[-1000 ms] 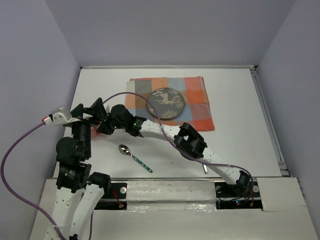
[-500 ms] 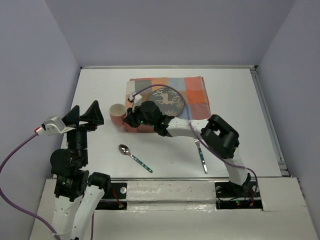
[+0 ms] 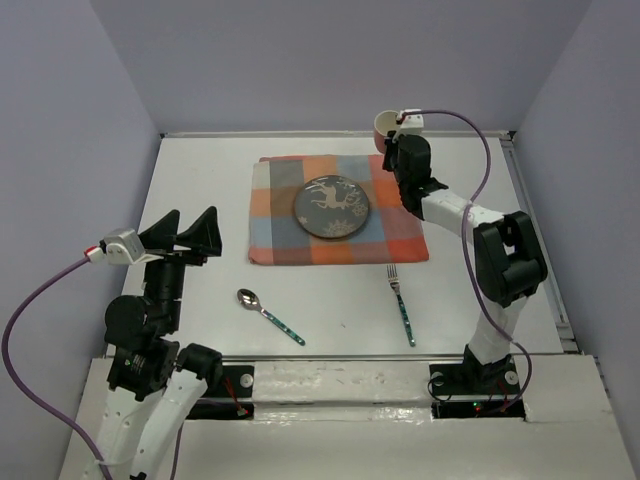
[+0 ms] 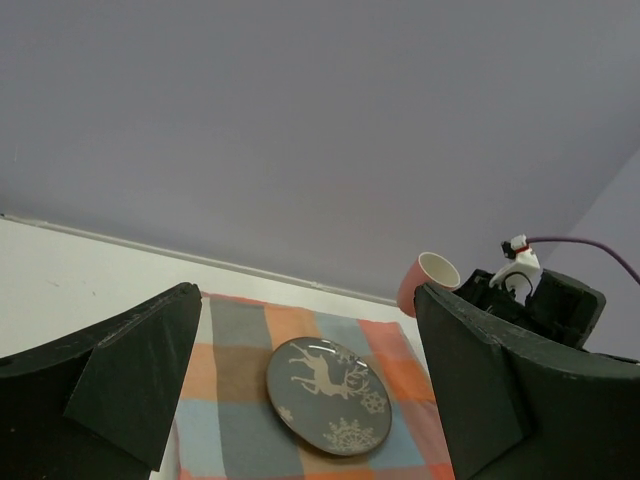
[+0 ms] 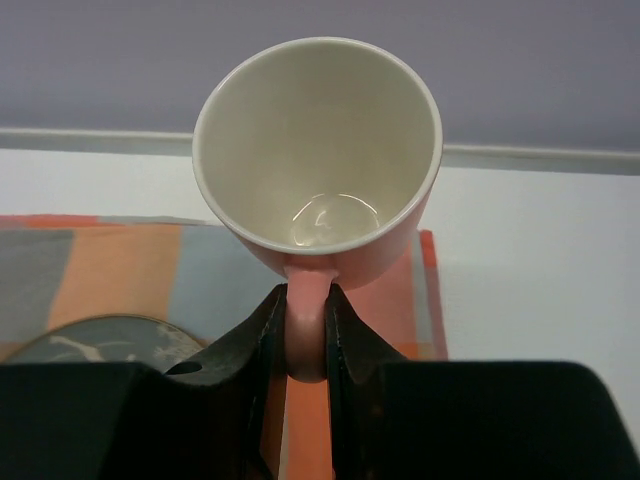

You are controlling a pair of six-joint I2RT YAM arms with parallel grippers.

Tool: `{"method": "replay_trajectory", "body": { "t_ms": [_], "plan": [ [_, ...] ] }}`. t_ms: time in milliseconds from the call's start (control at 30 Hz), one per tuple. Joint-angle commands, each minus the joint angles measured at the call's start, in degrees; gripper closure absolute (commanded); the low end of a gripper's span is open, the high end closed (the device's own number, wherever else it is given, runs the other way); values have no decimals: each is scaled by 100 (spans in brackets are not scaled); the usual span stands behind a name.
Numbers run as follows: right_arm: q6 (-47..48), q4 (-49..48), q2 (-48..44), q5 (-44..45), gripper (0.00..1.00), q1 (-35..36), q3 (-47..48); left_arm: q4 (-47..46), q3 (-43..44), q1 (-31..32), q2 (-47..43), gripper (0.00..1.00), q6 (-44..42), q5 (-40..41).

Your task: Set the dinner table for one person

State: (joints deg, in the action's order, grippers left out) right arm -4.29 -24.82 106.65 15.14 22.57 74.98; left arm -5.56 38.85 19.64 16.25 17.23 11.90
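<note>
Dinner table (image 3: 200,185) bore a checked cloth (image 3: 280,215); near its far right corner, the right gripper (image 5: 305,345) clenched a raised pink cup (image 5: 318,140) by its handle; the left gripper (image 3: 190,232) gaped, empty.

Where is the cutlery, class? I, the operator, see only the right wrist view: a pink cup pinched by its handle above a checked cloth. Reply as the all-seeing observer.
Observer: A fork lies on the bare dinner table, nearer the arms than the cloth, at its right end.
Operator: And a spoon?
Observer: The spoon lies slanted, nearer than the cloth's left end.
Operator: Is the other arm busy?
Observer: No, the left end effector is open and empty, left of the cloth.
</note>
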Motion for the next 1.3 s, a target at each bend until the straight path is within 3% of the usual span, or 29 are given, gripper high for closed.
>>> {"method": "replay_trajectory", "body": {
  "t_ms": [0, 500, 900, 1000, 1033, 1100, 1133, 1267],
  "plan": [
    [518, -542, 180, 130, 100, -173, 280, -208, -18, 75, -17, 1, -106, -21],
    [-80, -550, 769, -301, 100, -481, 359, -165, -9, 49, 27, 1, -203, 208],
    [34, -788, 945, -73, 100, -481, 237, -191, -18, 40, 62, 1, -185, 120],
    [-36, -989, 814, 146, 80, -481, -52, -191, -18, 31, 54, 1, -185, 119],
    [-54, -981, 779, 200, 68, -481, -88, -182, -18, 40, 54, 1, -194, 128],
    [-115, -859, 691, 323, 57, -481, -106, -200, -18, 40, 54, 1, -185, 111],
    [-194, -736, 638, 332, 44, -481, -141, -191, -18, 40, 62, 1, -168, 102],
    [-430, -454, 234, 148, 29, -481, -273, -208, -18, 40, 54, 1, -168, 84]
  ]
}}
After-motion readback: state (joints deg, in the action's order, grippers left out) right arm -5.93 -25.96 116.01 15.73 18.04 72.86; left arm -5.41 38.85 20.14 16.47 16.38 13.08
